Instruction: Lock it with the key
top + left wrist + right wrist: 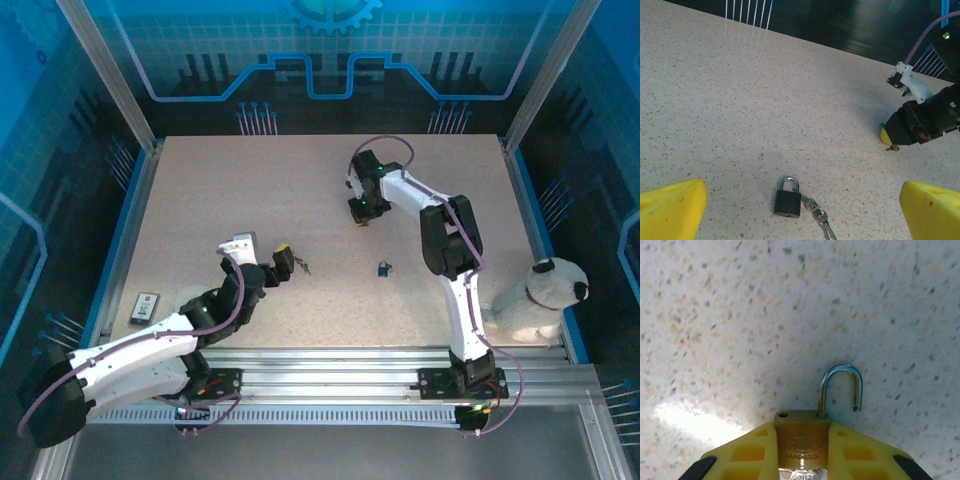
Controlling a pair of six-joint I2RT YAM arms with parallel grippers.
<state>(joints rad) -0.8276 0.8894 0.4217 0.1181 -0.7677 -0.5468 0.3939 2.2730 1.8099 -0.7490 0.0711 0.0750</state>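
The right claw is clamping a brass padlock by its body, low over the far middle of the desk, and the shackle is standing open. The left claw is hanging spread wide nearer the front, with a black padlock and keys lying together on the desk just ahead of it.

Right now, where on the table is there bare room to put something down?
The far-left stretch of the table, between the left rail and the right fingers clamping the brass padlock, is bare; so is the far-right corner. It is crowded in the near middle: the open left fingers, the dark padlock and the keys beside it.
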